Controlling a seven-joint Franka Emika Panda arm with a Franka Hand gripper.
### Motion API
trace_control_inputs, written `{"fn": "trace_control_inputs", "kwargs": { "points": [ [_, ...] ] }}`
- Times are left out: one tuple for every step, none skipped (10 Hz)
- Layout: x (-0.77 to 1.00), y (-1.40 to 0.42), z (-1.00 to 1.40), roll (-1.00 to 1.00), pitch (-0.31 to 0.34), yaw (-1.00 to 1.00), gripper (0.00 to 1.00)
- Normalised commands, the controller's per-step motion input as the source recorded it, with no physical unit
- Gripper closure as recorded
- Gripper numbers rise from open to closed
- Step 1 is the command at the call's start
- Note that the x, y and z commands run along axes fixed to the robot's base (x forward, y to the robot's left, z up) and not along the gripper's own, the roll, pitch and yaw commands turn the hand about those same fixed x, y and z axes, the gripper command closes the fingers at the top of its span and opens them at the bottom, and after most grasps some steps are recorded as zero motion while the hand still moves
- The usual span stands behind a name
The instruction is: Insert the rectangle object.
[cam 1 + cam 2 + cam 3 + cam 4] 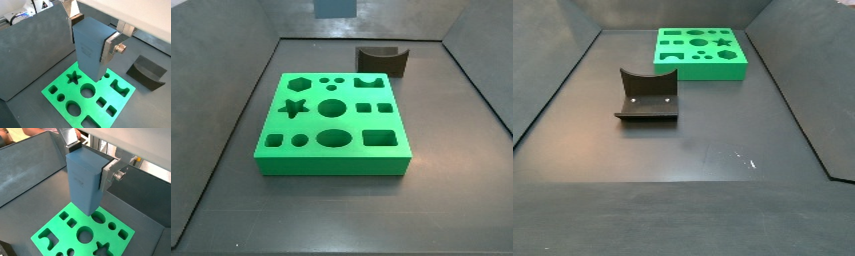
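My gripper (pixel 91 40) is shut on the rectangle object (pixel 90 55), a tall plain grey-blue block held upright by its upper end between the silver fingers (pixel 110 47). Both wrist views show it; it also shows in a wrist view (pixel 83 185) with the gripper (pixel 90 165). The block hangs above the green board (pixel 107 95) with its shaped holes, over the board's far part. In a side view only the block's lower end (pixel 334 8) shows, high above the board (pixel 331 160). The board's rectangular hole (pixel 378 137) is empty.
The dark fixture (pixel 647 100) with a curved notch stands on the floor apart from the board (pixel 700 68); it also shows in a side view (pixel 381 62) and a wrist view (pixel 147 72). Grey walls (pixel 33 168) enclose the dark floor.
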Motion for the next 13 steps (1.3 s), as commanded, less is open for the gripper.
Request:
{"fn": "trace_control_inputs", "kwargs": {
  "points": [
    [0.65,-0.22,-0.64,0.07,0.0,0.0,1.0],
    [0.85,-0.34,-0.89,0.12,0.046,-0.04,1.0],
    [0.89,-0.36,-0.85,0.1,0.084,0.0,1.0],
    [0.9,-0.37,-0.82,0.09,0.107,0.0,1.0],
    [0.94,-0.35,-0.82,0.08,0.103,0.0,1.0],
    [1.0,-0.33,-0.85,0.07,0.033,0.0,1.0],
    [1.0,-0.33,-0.76,0.0,-0.014,-0.04,1.0],
    [0.96,-0.27,-0.72,-0.01,-0.059,-0.1,1.0],
    [0.96,-0.22,-0.67,-0.03,-0.046,-0.11,1.0],
    [0.74,-0.11,-0.43,0.0,0.0,-0.11,1.0],
    [0.5,-0.13,-0.35,0.08,0.081,-0.01,1.0],
    [0.41,-0.09,-0.29,0.07,0.1,0.0,1.0],
    [0.36,-0.04,-0.25,0.06,0.101,0.0,1.0]
  ]
}}
